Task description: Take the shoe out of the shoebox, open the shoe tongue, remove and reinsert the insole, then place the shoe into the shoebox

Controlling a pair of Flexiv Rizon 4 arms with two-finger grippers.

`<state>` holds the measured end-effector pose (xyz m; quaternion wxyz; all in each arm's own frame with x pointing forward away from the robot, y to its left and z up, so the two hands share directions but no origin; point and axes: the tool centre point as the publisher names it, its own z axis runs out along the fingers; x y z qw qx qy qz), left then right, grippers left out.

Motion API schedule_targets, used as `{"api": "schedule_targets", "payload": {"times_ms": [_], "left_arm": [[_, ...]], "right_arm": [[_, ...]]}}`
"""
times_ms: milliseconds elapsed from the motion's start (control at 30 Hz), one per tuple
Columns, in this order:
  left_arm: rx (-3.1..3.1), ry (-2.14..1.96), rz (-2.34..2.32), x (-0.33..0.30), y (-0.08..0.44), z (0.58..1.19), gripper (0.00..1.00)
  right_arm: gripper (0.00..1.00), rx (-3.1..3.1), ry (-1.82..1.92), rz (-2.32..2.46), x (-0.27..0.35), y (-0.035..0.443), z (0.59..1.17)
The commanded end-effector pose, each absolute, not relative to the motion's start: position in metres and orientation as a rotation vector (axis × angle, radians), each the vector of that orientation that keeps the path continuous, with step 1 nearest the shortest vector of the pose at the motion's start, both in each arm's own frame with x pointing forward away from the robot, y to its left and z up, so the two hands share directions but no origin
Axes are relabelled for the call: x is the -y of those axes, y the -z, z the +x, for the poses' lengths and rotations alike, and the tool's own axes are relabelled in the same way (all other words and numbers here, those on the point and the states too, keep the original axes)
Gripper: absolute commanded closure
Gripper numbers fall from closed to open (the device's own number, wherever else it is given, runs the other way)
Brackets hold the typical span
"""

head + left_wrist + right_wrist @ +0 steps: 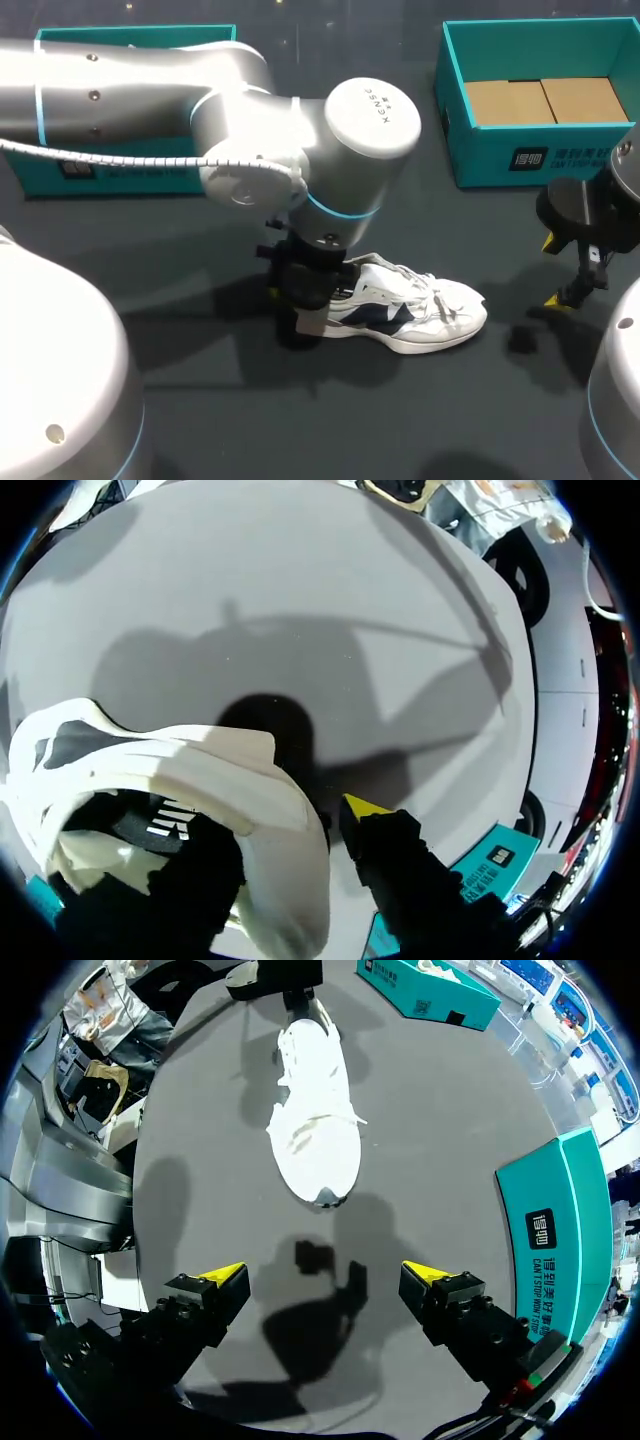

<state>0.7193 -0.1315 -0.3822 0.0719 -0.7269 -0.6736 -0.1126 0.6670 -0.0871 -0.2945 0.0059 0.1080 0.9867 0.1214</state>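
Observation:
A white sneaker with dark navy side panels [420,310] lies on its sole on the dark table, toe pointing right. My left gripper [300,320] is down at its heel. In the left wrist view the left gripper [285,830] straddles the white heel collar [270,810]: one finger is inside the shoe's opening and the yellow-tipped finger [365,805] is outside, with a small gap to the heel. It looks open. My right gripper [552,270] hangs open above the table right of the toe. From the right wrist the sneaker [315,1130] lies ahead of the right gripper [325,1280].
The teal shoebox [540,160] with brown cardboard inside stands at the back right; its wall [560,1230] is beside my right gripper. A second teal box [120,175] sits at the back left, behind my left arm. A small dark shape [520,340] lies near the toe.

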Motion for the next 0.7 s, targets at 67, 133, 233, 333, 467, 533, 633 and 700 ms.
{"api": "schedule_targets", "payload": {"times_ms": [67, 133, 233, 333, 467, 533, 633, 700], "left_arm": [[2.057, 0.296, -2.232, 0.124, 0.365, 0.715, 0.00], [2.083, 0.266, -2.257, 0.123, 0.351, 0.712, 0.00], [2.126, 0.205, -2.295, 0.118, 0.329, 0.708, 0.00], [2.180, 0.128, -2.314, 0.112, 0.307, 0.702, 0.00], [2.269, -0.017, -2.281, 0.099, 0.284, 0.697, 0.00], [2.325, -0.120, -2.229, 0.090, 0.276, 0.695, 0.00], [2.450, -0.366, -2.055, 0.069, 0.269, 0.695, 0.00], [2.506, -0.575, -1.910, 0.052, 0.269, 0.700, 0.00]], "right_arm": [[0.00, -3.086, -0.379, 0.338, 0.087, 0.295, 0.666], [0.00, -3.086, -0.379, 0.338, 0.087, 0.295, 0.666], [0.00, -3.086, -0.379, 0.338, 0.087, 0.295, 0.666], [0.00, -3.086, -0.379, 0.338, 0.087, 0.295, 0.666], [0.00, -3.086, -0.379, 0.338, 0.087, 0.295, 0.666], [0.00, -3.086, -0.379, 0.338, 0.087, 0.295, 0.666], [0.00, -3.086, -0.379, 0.338, 0.087, 0.295, 0.666], [0.00, -3.086, -0.379, 0.338, 0.087, 0.295, 0.666]]}}
